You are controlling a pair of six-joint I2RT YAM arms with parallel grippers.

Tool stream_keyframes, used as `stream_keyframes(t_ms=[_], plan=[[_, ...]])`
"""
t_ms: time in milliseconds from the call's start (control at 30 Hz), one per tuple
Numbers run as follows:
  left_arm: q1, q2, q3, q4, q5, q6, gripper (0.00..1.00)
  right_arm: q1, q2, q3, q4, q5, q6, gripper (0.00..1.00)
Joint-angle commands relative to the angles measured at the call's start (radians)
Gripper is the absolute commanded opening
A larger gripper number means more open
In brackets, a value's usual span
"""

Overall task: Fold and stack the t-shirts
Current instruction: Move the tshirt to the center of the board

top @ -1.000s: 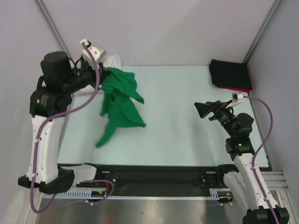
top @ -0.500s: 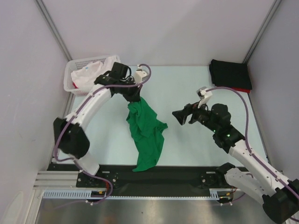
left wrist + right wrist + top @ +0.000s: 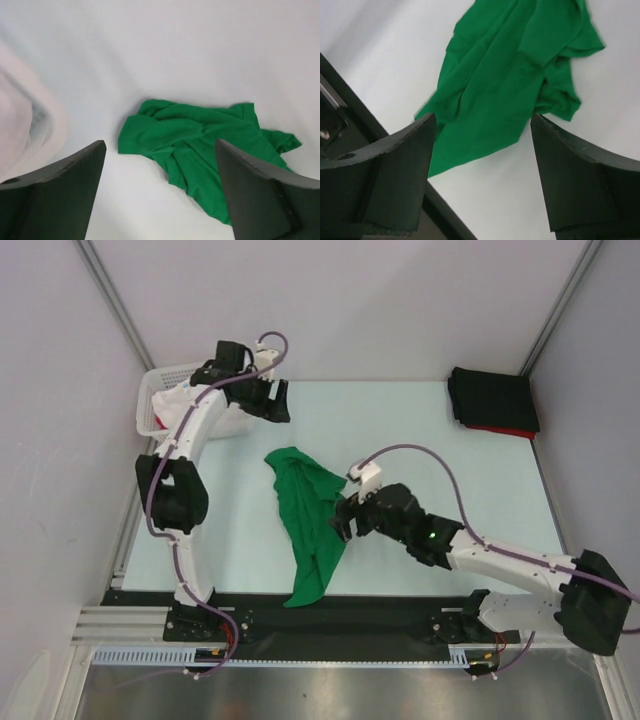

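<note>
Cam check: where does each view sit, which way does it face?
Top external: above and behind the bases, looking down at the table; left arm, right arm, left claw, right claw show.
Left wrist: on the left arm, looking down at the green tee; its open fingers frame it.
Right wrist: on the right arm, close over the green tee; open fingers show.
Shared: all three see the green tee.

Crumpled green t-shirt (image 3: 308, 525), right gripper (image 3: 342, 521) beside it — black t-shirt (image 3: 492, 398) folded, far corner
</note>
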Motion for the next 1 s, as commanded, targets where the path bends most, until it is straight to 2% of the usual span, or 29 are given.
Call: stream_keyframes(t_ms=[0,67,100,133,200,267,333,400,467,533,633,767,867,900,967], plan=[[0.081,-0.064,-0.009,0.014,0.06,-0.041,1.0,0.156,0.139,0.117,0.028,0.184,-0.071,0.81],[0.146,-0.109,-0.074,0.014,0.063,-0.043,1.0,0.21,0.227,0.188,-0.066,0.185,-0.115,0.82],[0.166,-0.135,-0.1,0.014,0.054,-0.038,1.0,0.231,0.27,0.276,-0.128,0.172,-0.128,0.81],[0.186,-0.194,-0.162,0.014,0.043,-0.029,1.0,0.271,0.359,0.315,-0.219,0.162,-0.137,0.79],[0.249,-0.262,-0.242,0.034,0.02,0.006,1.0,0.305,0.436,0.43,-0.319,0.13,-0.163,0.74],[0.29,-0.371,-0.367,0.06,0.006,0.049,1.0,0.359,0.543,0.498,-0.364,0.103,-0.192,0.73],[0.312,-0.442,-0.48,0.072,-0.003,0.075,1.0,0.382,0.618,0.605,-0.46,0.106,-0.217,0.66],[0.332,-0.528,-0.543,0.086,-0.012,0.106,1.0,0.388,0.718,0.67,-0.561,0.152,-0.215,0.61],[0.333,-0.592,-0.611,0.08,-0.017,0.132,1.0,0.39,0.785,0.726,-0.601,0.268,-0.212,0.61],[0.333,-0.629,-0.658,0.077,-0.006,0.137,1.0,0.39,0.815,0.75,-0.635,0.313,-0.215,0.63],[0.333,-0.686,-0.698,0.075,0.02,0.143,1.0,0.39,0.875,0.797,-0.677,0.373,-0.217,0.64],[0.333,-0.726,-0.72,0.069,0.023,0.138,1.0,0.391,0.935,0.834,-0.743,0.444,-0.215,0.59],[0.335,-0.743,-0.731,0.069,0.02,0.141,1.0,0.388,0.956,0.828,-0.756,0.424,-0.214,0.42],[0.333,-0.746,-0.734,0.068,0.02,0.143,1.0,0.387,0.958,0.82,-0.749,0.413,-0.212,0.27],[0.335,-0.755,-0.74,0.067,0.017,0.144,1.0,0.385,0.953,0.82,-0.737,0.409,-0.208,0.12]])
